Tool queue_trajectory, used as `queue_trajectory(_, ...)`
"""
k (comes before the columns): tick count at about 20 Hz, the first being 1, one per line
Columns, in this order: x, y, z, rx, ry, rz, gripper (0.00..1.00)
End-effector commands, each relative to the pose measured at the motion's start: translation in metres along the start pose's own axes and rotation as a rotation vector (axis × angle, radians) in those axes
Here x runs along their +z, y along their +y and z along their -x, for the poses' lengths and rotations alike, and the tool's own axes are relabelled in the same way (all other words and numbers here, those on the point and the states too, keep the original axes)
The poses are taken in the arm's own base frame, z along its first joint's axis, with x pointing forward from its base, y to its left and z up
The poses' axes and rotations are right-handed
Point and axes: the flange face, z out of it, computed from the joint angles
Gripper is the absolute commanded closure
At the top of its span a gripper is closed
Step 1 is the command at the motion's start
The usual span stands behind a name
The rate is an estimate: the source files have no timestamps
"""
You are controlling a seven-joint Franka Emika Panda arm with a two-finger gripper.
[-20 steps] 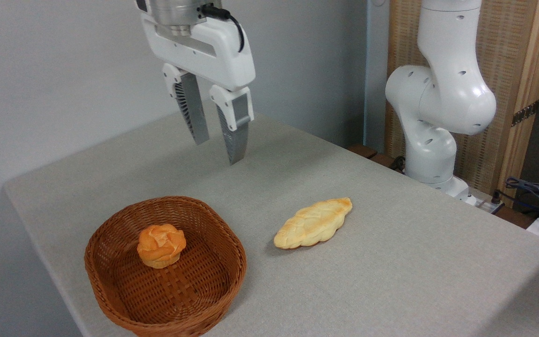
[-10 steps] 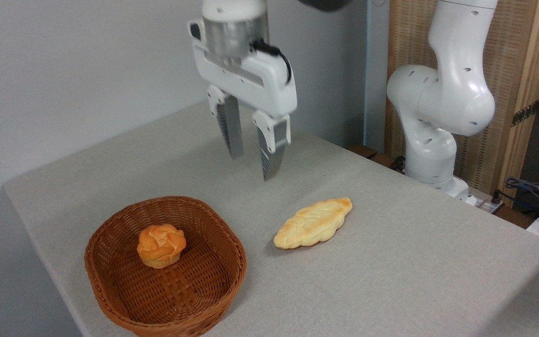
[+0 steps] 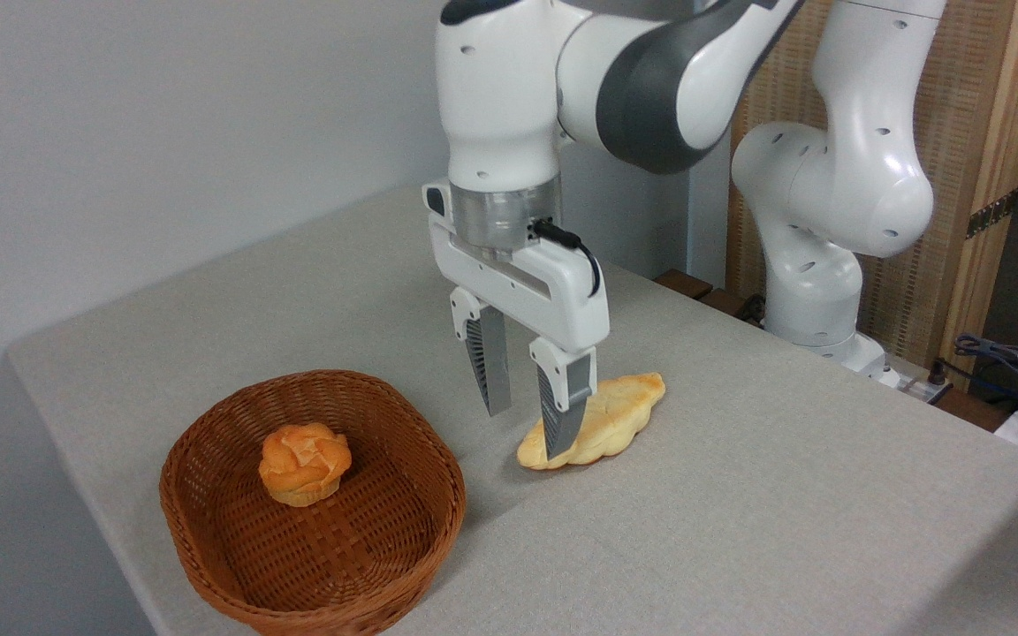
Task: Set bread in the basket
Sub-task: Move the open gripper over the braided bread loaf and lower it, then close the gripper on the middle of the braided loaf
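The bread (image 3: 617,412), a long pale yellow braided loaf with browned tips, lies on the grey table to the right of the basket. The brown wicker basket (image 3: 208,565) sits at the front left with a small round orange-brown bun (image 3: 304,462) inside. My gripper (image 3: 527,431) is open and hangs low over the loaf's left end. One finger (image 3: 562,415) covers part of the loaf, and the other finger (image 3: 491,371) stands clear to the left. Nothing is held between the fingers.
The grey table (image 3: 739,530) ends close to the basket's left and front sides. The arm's white base (image 3: 827,247) stands at the back right, with cables (image 3: 1013,362) at the far right edge. A wooden screen (image 3: 977,132) stands behind the base.
The gripper has travelled right and down from high above the table's back to just over the loaf's left end. It has stayed open. Loaf, bun and basket have not moved.
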Motion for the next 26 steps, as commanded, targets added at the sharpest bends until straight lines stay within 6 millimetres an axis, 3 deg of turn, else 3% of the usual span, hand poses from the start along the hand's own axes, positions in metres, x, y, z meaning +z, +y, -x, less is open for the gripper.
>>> queue_trajectory(1, 0.003, -0.001, 0.007, 0.006, 0.016, -0.006, 0.00)
queue_trajectory(4, 0.020, 0.011, 0.007, 0.018, -0.004, 0.031, 0.00)
queue_trajectory(11, 0.032, 0.020, 0.011, 0.015, -0.029, 0.074, 0.00)
queue_trajectory(26, 0.043, 0.034, 0.033, 0.020, -0.183, 0.218, 0.03)
